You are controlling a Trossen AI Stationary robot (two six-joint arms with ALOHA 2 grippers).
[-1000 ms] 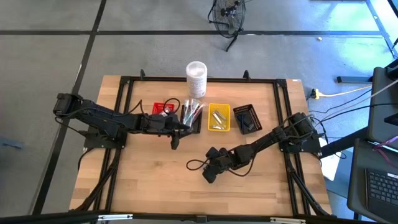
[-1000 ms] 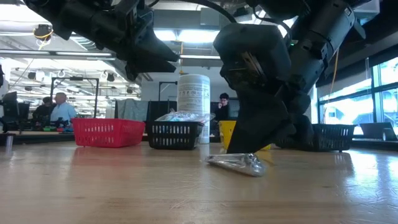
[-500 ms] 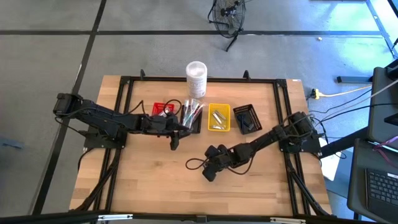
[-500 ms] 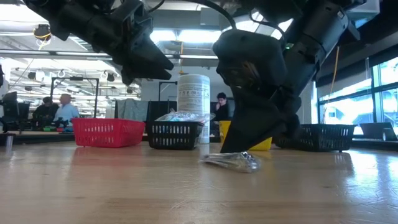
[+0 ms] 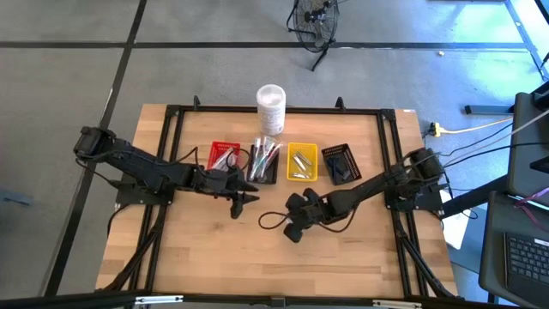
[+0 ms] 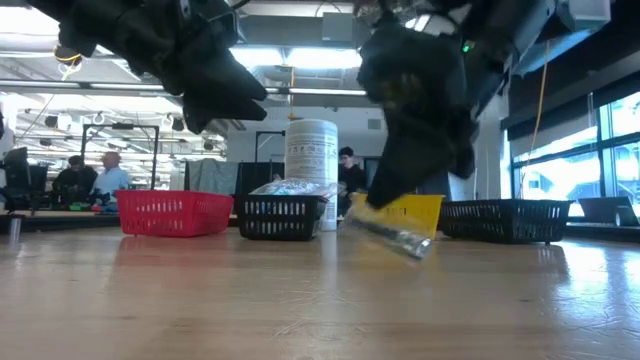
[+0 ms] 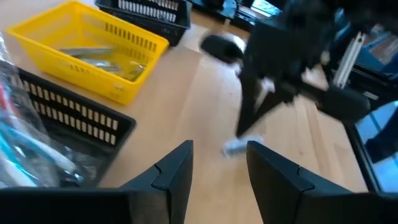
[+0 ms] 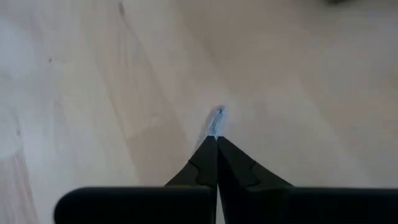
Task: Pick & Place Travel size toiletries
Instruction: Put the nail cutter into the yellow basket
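Yellow basket (image 5: pixel 301 162) holds silvery pieces (image 7: pixel 102 59); right fingers (image 8: pixel 214 158) pinch another, left fingers (image 7: pixel 180 168) spread.

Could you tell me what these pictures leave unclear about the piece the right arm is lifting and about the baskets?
- The silvery piece, held by the right hand: blurred in the low view, a mere tip past the shut fingers in the right wrist view, hidden under the arm from above. Its type is unreadable.
- Red basket: contents too small from above.
- Right-hand black basket: contents too dark to tell.
- Left hand: open, holding nothing.
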